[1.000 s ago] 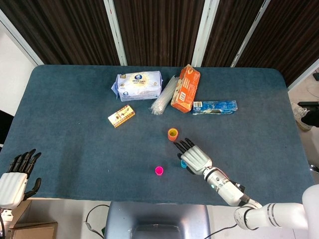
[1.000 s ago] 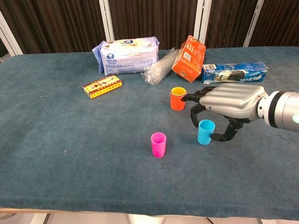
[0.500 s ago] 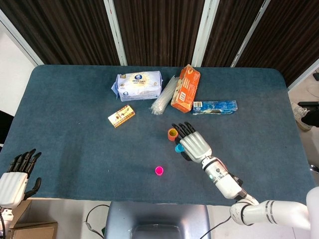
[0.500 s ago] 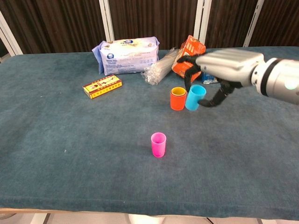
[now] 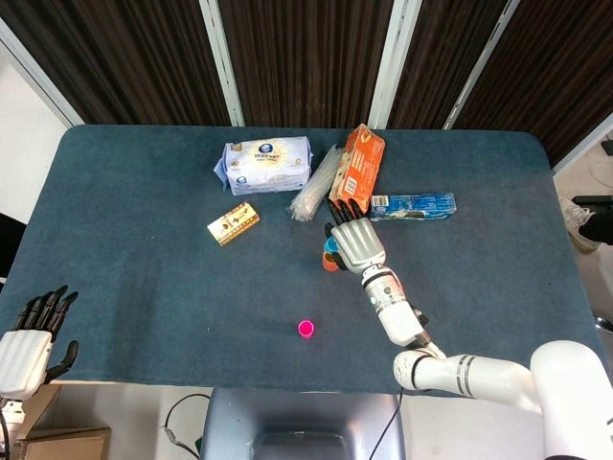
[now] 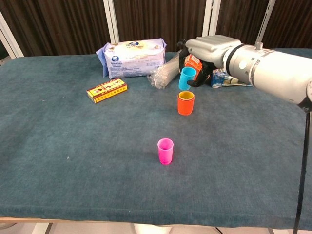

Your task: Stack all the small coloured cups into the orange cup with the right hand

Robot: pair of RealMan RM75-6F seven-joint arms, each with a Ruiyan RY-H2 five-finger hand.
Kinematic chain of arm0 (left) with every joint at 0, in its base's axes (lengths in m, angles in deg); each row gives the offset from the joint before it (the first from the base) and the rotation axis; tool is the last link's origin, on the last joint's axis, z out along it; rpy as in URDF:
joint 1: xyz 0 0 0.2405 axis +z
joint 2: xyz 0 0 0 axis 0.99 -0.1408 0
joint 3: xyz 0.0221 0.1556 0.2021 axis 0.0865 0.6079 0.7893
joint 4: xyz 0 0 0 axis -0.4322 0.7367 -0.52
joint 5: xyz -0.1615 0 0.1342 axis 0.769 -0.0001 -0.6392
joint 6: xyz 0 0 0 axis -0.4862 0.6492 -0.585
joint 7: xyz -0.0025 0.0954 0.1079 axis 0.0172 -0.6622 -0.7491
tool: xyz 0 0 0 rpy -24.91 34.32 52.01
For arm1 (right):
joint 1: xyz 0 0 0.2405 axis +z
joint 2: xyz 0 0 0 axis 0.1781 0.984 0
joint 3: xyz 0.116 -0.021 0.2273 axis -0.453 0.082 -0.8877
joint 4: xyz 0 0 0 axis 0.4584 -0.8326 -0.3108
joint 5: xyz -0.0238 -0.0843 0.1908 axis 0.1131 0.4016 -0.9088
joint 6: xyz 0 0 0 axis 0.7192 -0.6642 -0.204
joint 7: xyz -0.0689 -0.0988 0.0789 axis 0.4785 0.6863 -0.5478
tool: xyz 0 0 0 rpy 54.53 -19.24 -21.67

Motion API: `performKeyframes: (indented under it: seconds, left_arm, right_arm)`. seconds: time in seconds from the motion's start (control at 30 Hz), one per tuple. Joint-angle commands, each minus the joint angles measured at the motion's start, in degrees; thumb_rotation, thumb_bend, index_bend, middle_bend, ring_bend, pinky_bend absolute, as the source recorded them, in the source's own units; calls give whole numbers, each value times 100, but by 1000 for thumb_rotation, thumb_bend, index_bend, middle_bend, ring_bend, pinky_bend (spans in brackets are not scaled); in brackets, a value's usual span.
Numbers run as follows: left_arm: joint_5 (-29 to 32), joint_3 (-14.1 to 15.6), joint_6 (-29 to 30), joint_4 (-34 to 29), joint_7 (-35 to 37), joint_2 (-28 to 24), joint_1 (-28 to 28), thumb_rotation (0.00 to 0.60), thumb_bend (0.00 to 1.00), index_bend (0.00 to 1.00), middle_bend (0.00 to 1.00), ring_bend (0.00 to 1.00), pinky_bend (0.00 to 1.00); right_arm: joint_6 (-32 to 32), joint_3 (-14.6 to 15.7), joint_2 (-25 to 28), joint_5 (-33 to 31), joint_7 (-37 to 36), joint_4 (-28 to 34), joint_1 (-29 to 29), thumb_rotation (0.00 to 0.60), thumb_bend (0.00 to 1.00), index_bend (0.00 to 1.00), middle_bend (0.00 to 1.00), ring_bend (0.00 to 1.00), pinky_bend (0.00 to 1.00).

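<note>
In the head view, the right hand [image 5: 355,241] is over the middle of the table [image 5: 144,287], its fingers closed around the blue cup [image 5: 330,245], which shows just at the hand's left edge, above the orange cup [image 5: 329,263]. The pink cup [image 5: 306,329] stands alone, nearer and a little to the left. The left hand [image 5: 29,337] rests off the near left corner of the table, holding nothing, with the fingers apart. In the chest view, the right hand [image 6: 207,51] holds the blue cup [image 6: 186,78] in the air, slightly tilted, just above the orange cup [image 6: 185,103] and not touching it. The pink cup [image 6: 165,150] stands upright, near and to the left of the orange one.
</note>
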Motion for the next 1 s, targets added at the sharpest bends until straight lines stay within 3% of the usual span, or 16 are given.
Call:
performKeyframes:
  seconds: [0.03,0.27,0.3,0.43,0.47,0.73,0.87,1.0]
  left_arm:
    - [-15,3,20,-1,10,-4,9,600,469,0,0,14,97]
    - [-32,12,18,4,17,-6,9,600,469,0,0,14,97]
    - [-43,16,14,5,24,-7,5,600,469,0,0,14,97]
    - [-41,16,15,5,37,-12,6,600,469,0,0,14,98]
    - [-37,14,16,5,37,-12,7,600,469,0,0,14,97]
    - [1,0,-17,3,0,8,-7,600,469,0,0,14,97]
    - [-30,11,-23,-2,-51,33,-17,600,469,0,0,14,97]
    - [-71,28,0,-9,-51,28,-10,600,469,0,0,14,97]
  right_arm:
    - [48,46,-106,-30,29,-118,57,600,469,654,71,0,0]
    - [29,148,-184,-54,148,-176,80,600,469,603,71,0,0]
    - [87,240,-164,-198,304,-161,72,600,469,548,71,0,0]
    - [154,276,71,-328,334,229,35,600,469,71,2,0,0]
    - [115,305,148,-246,304,355,2,600,469,51,0,0,0]
    - [-22,1003,974,1069,-3,2046,-398,600,469,112,0,0,0]
    - [118,1403,864,1529,283,2205,-371,600,469,162,0,0,0]
    - [211,1512,626,1463,490,2090,-334,600,469,195,0,0,0]
